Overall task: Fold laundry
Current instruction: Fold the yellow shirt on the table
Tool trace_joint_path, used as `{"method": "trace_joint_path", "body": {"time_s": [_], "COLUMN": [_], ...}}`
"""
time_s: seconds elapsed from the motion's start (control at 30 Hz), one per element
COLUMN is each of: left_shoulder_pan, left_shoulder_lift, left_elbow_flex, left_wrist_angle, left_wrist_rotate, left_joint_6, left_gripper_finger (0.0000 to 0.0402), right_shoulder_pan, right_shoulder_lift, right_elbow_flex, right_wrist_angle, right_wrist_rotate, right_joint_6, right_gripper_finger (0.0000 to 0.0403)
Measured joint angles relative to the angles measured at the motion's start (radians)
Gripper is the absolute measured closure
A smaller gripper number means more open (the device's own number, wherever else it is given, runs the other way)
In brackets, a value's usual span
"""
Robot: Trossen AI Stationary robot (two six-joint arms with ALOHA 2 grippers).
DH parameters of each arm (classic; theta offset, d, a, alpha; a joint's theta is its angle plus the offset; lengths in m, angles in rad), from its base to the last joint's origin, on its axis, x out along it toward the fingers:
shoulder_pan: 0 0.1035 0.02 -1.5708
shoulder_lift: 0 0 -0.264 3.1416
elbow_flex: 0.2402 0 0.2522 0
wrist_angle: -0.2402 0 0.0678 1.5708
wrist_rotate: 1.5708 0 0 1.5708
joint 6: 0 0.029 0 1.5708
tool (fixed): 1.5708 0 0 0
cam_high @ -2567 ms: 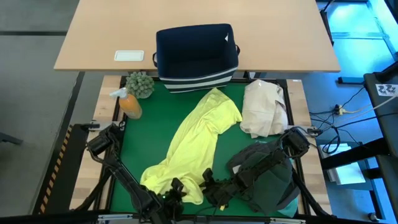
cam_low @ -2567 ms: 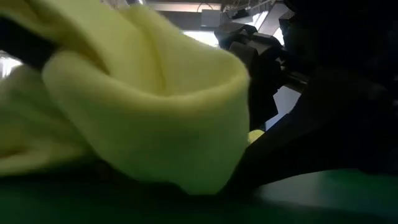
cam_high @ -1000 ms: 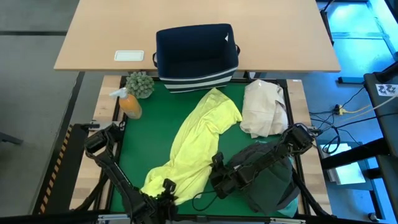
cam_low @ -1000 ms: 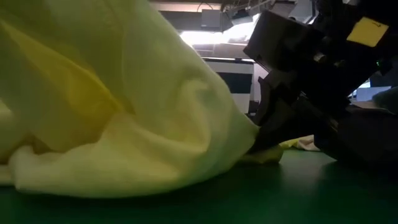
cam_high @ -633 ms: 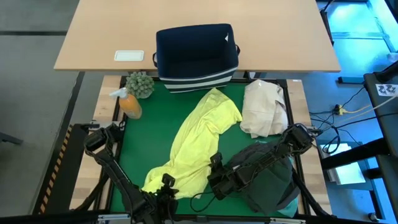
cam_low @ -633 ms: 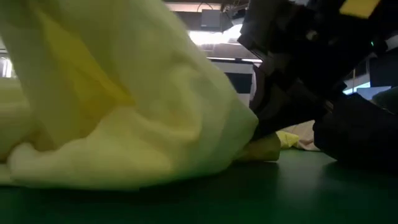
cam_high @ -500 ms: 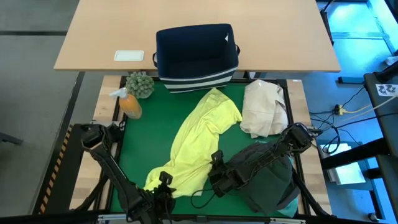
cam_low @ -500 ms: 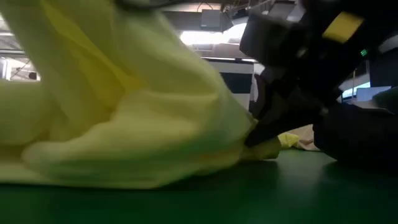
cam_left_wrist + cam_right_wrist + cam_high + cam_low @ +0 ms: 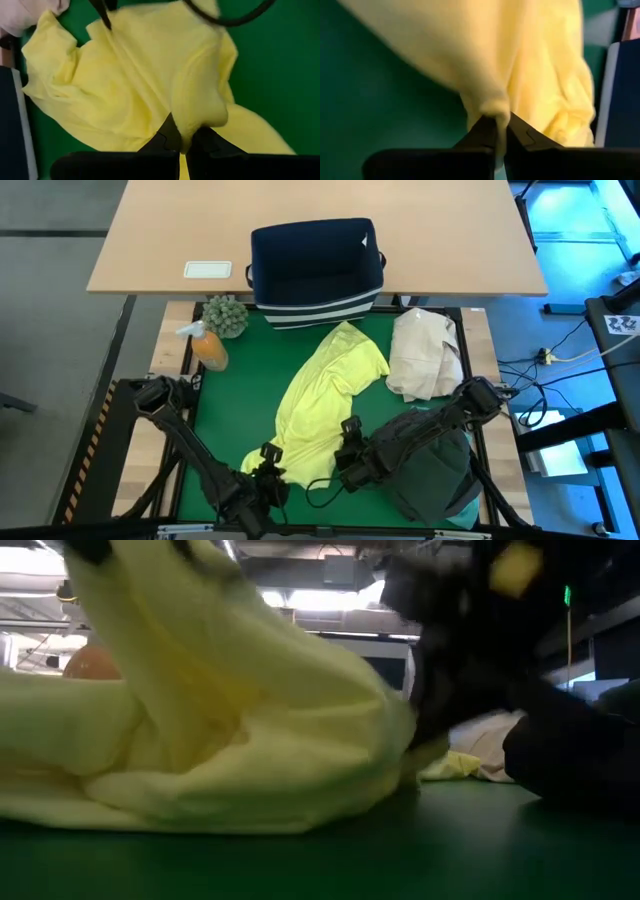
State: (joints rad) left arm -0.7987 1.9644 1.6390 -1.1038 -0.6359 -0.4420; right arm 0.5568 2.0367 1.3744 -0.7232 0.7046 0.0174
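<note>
Left end effector (image 9: 268,477) and right end effector (image 9: 345,463) — two in all — each pinch a fold of one yellow-green shirt (image 9: 320,402) at its near hem, low over the green table (image 9: 230,395); one dark pile of clothes (image 9: 430,460) lies beside the right arm.

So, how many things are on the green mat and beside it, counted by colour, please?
Yellow-green: 1, the shirt
Dark grey-olive: 1, the clothes pile
Cream: 1, the cloth bundle
Navy: 1, the fabric bin
Orange: 1, the bottle
Pale green: 1, the small plant
Total: 6
</note>
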Motion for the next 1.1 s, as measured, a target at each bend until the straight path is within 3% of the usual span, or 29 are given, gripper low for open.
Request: {"method": "trace_joint_path", "body": {"time_s": [0.27, 0.5, 0.63, 0.87, 1.1], "left_shoulder_pan": [0.067, 0.104, 0.127, 0.192, 0.261], "left_shoulder_lift": [0.000, 0.000, 0.000, 0.000, 0.000], "left_elbow_flex": [0.000, 0.000, 0.000, 0.000, 0.000], "left_wrist_angle": [0.005, 0.028, 0.061, 0.104, 0.134], "left_wrist_rotate": [0.032, 0.061, 0.089, 0.107, 0.168], "left_joint_6": [0.025, 0.084, 0.136, 0.200, 0.216], "left_gripper_finger": [0.0401, 0.0401, 0.0401, 0.0401, 0.0401], "right_shoulder_pan": [0.049, 0.109, 0.134, 0.117, 0.118], "right_shoulder_lift": [-0.016, -0.057, -0.089, -0.045, 0.032], "right_elbow_flex": [0.184, 0.263, 0.264, 0.262, 0.259], "right_wrist_angle": [-0.170, -0.206, -0.112, 0.207, 0.301], "right_wrist_rotate": [0.003, 0.031, 0.035, -0.185, -0.156], "right_joint_6": [0.019, 0.007, -0.020, -0.138, -0.122], "right_gripper_finger": [0.0365, 0.0328, 0.0306, 0.0290, 0.0290]}}
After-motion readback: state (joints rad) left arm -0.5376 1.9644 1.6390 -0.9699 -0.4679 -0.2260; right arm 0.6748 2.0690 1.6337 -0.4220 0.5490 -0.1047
